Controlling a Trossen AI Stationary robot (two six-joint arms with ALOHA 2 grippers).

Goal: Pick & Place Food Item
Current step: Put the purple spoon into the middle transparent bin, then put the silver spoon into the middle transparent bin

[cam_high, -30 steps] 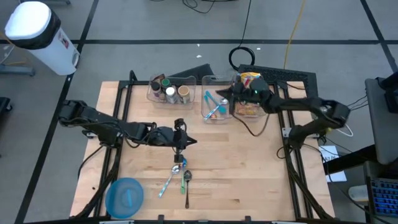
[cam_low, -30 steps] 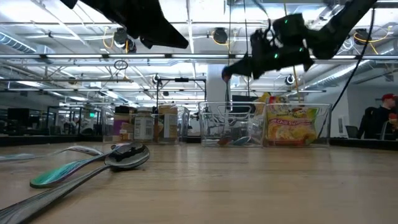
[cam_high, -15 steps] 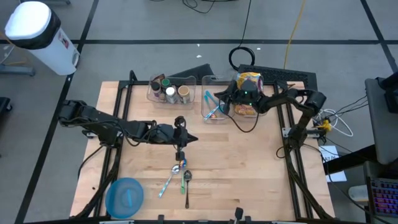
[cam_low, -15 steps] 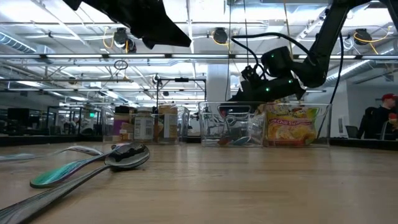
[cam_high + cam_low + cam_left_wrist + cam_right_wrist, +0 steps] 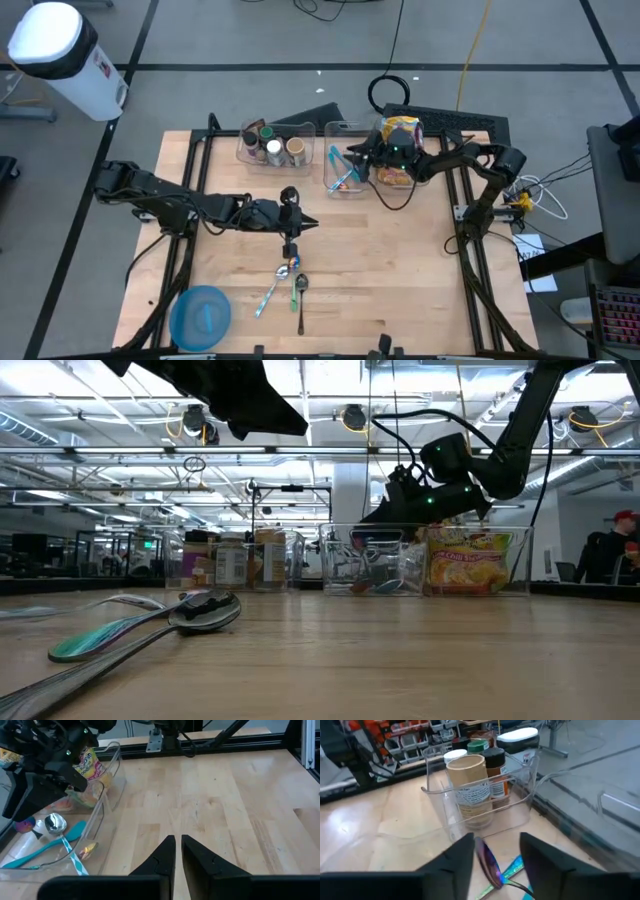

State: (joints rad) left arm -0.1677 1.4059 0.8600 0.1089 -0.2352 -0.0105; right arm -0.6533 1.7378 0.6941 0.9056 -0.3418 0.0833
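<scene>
Right gripper (image 5: 352,160) lowered, noodle packet (image 5: 401,132) half hidden

Pale matt wood table (image 5: 400,270); clear glossy plastic bins (image 5: 485,810); shiny metal spoons (image 5: 205,610); glossy food packet (image 5: 465,570)

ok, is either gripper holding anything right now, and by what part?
Nothing held. The right gripper is open over the utensil bin, with a spoon below its fingers. The left gripper is shut and empty over the table.
</scene>
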